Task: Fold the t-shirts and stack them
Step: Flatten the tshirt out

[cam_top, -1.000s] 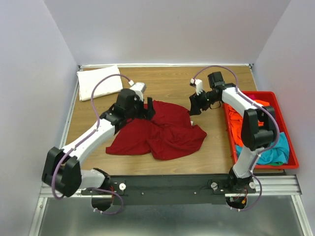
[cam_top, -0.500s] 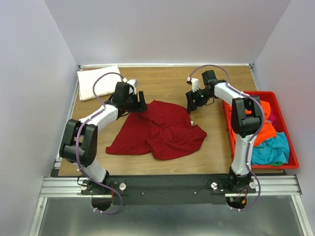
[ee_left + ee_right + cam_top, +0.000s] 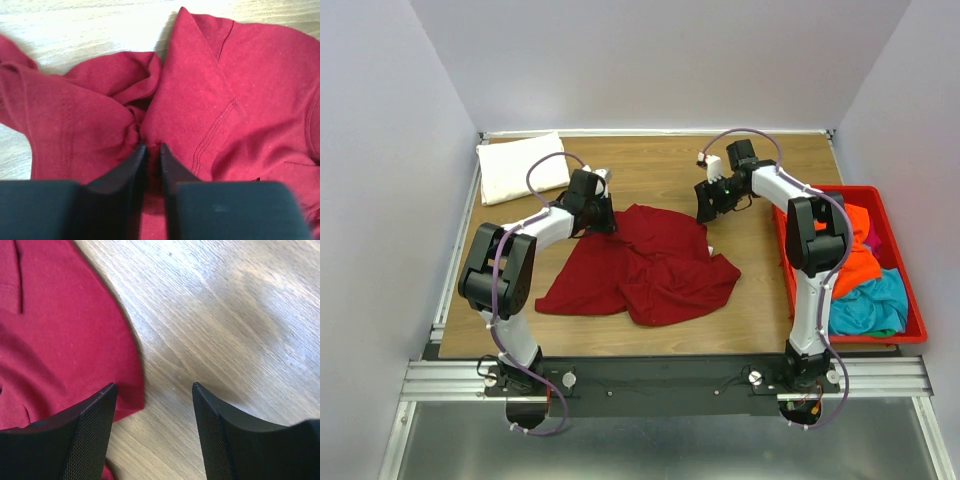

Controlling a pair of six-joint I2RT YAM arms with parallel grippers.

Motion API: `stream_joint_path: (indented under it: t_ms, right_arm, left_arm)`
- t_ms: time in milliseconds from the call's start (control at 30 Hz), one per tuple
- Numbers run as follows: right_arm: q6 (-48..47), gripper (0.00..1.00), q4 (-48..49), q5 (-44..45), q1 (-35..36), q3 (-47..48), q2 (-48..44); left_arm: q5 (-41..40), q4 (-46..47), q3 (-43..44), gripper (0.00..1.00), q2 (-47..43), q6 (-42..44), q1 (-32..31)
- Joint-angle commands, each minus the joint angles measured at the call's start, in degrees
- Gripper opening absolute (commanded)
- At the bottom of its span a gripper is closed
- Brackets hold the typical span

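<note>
A dark red t-shirt [image 3: 655, 265] lies crumpled and spread on the middle of the wooden table. My left gripper [image 3: 604, 222] is at its far left edge. In the left wrist view the jaws [image 3: 152, 148] are pinched on a bunched fold of the dark red cloth [image 3: 225, 95]. My right gripper [image 3: 706, 214] hovers open over the shirt's far right corner. In the right wrist view its gap [image 3: 153, 388] is mostly over bare wood, and the shirt's edge [image 3: 65, 335] lies under the left finger. A folded white t-shirt [image 3: 520, 166] lies at the far left corner.
A red plastic bin [image 3: 912, 305] stands at the right edge, holding orange [image 3: 855, 262] and teal [image 3: 872, 305] shirts. The right forearm reaches over the bin's far left corner. Grey walls close in the table [image 3: 650, 165] on three sides.
The left gripper has closed on the shirt's far left edge, and its arm has come down. The right gripper has shifted slightly toward the shirt's far right corner.
</note>
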Motion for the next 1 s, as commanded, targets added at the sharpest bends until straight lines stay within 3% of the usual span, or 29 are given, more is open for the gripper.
stream_joint_path:
  t_ms: [0,100,200,267,300,333,500,700,733,767,833,867,967]
  right_arm:
    - [1.25,0.67,0.18,-0.05,0.96,0.68,2.73]
    - [2.13,0.63,0.18,-2.16,1.31,0.33,2.9]
    - [2.57,0.48,0.18,-3.57,1.57,-0.11,2.82]
    - [2.75,0.25,0.18,-4.19,1.57,-0.38,2.64]
    - [2.66,0.08,0.18,-3.66,1.57,-0.81,2.55]
    - [2.74,0.01,0.18,-2.88,1.57,-1.08,2.12]
    - [3.88,0.01,4.91,2.92,0.26,-5.12,-5.43]
    - [4.85,0.01,8.17,8.73,-1.41,-10.48,-16.07]
    - [5.46,0.08,8.17,10.73,-1.59,-11.97,-17.12]
    - [5.47,0.18,8.17,11.8,-1.59,-12.76,-17.48]
    - [5.82,0.36,8.7,13.65,-2.38,-14.52,-18.54]
    - [5.82,0.51,9.14,14.96,-2.64,-15.49,-19.85]
    - [3.46,0.57,10.19,12.97,-4.14,-18.74,-22.48]
  left_arm:
    - [0.58,0.21,1.48,0.18,-0.76,-0.72,-0.33]
    - [1.9,0.57,3.06,0.07,-2.78,-1.51,-0.42]
    - [4.09,1.01,6.65,0.04,-4.19,-2.74,-0.42]
    - [5.76,1.01,9.02,0.03,-3.85,-3.44,-0.33]
    - [7.69,1.01,11.82,0.03,-3.32,-4.4,-0.42]
    - [8.75,1.01,13.42,0.02,-1.92,-4.76,-0.33]
    - [13.67,1.97,24.58,0.0,4.49,-8.27,-0.42]
    - [23.51,9.09,45.04,0.03,21.88,-14.95,-0.51]
    - [24.39,8.57,55.78,0.14,27.48,-16.79,-0.68]
    - [24.4,7.43,55.88,0.24,30.23,-17.33,-0.68]
    - [24.4,4.98,65.75,0.48,35.07,-17.25,-0.86]
    - [24.23,3.83,67.9,0.58,37.7,-16.64,-1.12]
    - [17.41,-1.52,70.91,0.67,36.26,-7.63,-1.12]
